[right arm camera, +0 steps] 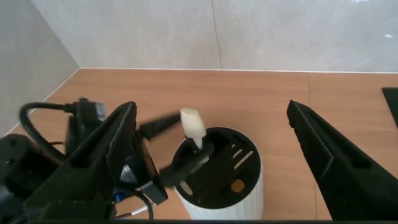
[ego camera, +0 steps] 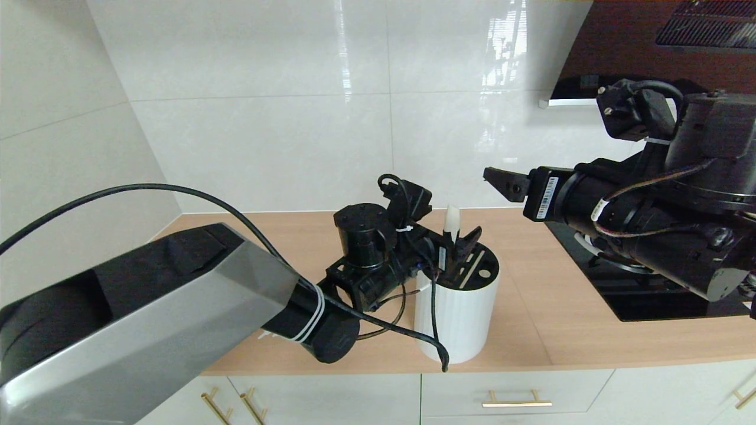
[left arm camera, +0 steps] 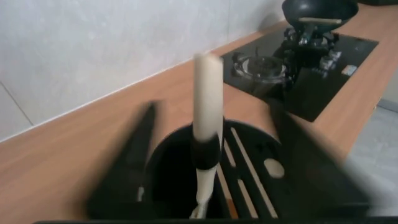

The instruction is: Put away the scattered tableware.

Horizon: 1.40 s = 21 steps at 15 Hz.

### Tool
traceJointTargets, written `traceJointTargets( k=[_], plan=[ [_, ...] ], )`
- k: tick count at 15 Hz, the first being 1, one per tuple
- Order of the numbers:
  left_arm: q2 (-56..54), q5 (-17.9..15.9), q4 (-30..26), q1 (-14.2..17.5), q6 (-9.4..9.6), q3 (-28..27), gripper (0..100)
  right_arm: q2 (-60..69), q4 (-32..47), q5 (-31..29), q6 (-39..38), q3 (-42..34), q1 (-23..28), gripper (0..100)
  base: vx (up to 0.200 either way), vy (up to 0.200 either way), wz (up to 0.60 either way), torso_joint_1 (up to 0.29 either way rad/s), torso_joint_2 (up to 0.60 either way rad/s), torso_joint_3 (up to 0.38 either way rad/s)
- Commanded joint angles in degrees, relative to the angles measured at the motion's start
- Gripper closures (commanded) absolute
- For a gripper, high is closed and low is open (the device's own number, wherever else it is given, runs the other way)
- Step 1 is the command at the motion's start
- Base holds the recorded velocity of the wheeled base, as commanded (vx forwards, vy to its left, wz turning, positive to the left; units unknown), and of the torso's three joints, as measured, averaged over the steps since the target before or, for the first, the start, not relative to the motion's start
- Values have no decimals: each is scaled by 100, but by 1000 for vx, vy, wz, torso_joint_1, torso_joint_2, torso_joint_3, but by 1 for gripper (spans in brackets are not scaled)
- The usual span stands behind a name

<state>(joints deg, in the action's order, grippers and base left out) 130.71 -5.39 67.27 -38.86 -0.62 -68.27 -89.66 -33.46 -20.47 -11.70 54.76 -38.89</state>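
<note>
A white ribbed utensil holder (ego camera: 466, 319) stands on a wooden counter (ego camera: 531, 330); its black lid has one large round opening, several narrow slots and a small hole. A cream-handled utensil (ego camera: 452, 219) with a black band stands upright in the round opening; its working end is sunk inside the holder, so I cannot tell what kind of utensil it is. A small orange patch shows in one slot, too unclear to name.

The left gripper (ego camera: 459, 241) hangs over the lid, fingers spread apart on either side of the handle, not touching it. The right gripper (right arm camera: 214, 109) is raised at 2 o'clock from the holder, its fingers wide apart with nothing between them.

The counter's front edge runs just beside the holder at 6 o'clock; a black hob (ego camera: 638, 295) lies at 3 o'clock, partly hidden by the right arm, with bare wood between; more bare wood stretches at 12 o'clock to the tiled wall (ego camera: 266, 147).
</note>
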Motion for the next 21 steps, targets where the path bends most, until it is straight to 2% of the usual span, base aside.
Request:
traceJointTargets(
  k=[1, 4, 6, 8, 10, 12, 13, 14, 15, 17, 18, 20, 21],
  plan=[
    [-168, 11, 41, 2, -8, 6, 0, 10, -2, -1, 1, 0, -14, 0, 0, 0, 0, 0, 0, 0],
    [-406, 29, 155, 2, -8, 156, 0, 10, -2, -1, 1, 0, -5, 0, 0, 0, 0, 0, 0, 0],
    [-1065, 29, 445, 10, -52, 613, 0, 168, -2, -1, 1, -62, 4, 0, 0, 0, 0, 0, 0, 0],
    [-1663, 29, 542, 28, -114, 956, 0, 379, 50, 157, 28, -132, 338, 0, 0, 0, 0, 0, 0, 0],
    [-2796, 135, 946, 529, -140, 2177, 0, 1267, 6, 210, 54, -1266, 479, 0, 0, 0, 0, 0, 0, 0],
    [-3719, 161, 937, 1047, -140, 3250, 0, 2366, 86, 245, 221, -2154, 523, 0, 0, 0, 0, 0, 0, 0],
    [-4440, 152, 929, 1505, -140, 4102, 0, 3157, 244, 263, 573, -2857, 575, 0, 0, 0, 0, 0, 0, 0],
    [-4783, 152, 929, 1698, -131, 4489, 0, 3578, 367, 280, 696, -3191, 654, 0, 0, 0, 0, 0, 0, 0],
    [-5653, 152, 841, 2155, -131, 5368, 0, 4493, 780, 421, 713, -3762, 1015, 0, 0, 0, 0, 0, 0, 0],
    [-6901, 152, 269, 2753, -140, 6273, 0, 5811, 1272, 526, 713, -4272, 1683, 0, 0, 0, 0, 0, 0, 0],
    [-7622, 152, -302, 2902, -166, 6502, 0, 6312, 1509, 535, 713, -4289, 2149, 0, 0, 0, 0, 0, 0, 0],
    [-8685, 161, -1453, 2955, -237, 6519, 0, 6734, 1791, 526, 713, -4114, 2412, 0, 0, 0, 0, 0, 0, 0],
    [-9951, 240, -2991, 2955, -272, 6247, 0, 6962, 2177, 509, 740, -3832, 2606, 0, 0, 0, 0, 0, 0, 0]
  ],
)
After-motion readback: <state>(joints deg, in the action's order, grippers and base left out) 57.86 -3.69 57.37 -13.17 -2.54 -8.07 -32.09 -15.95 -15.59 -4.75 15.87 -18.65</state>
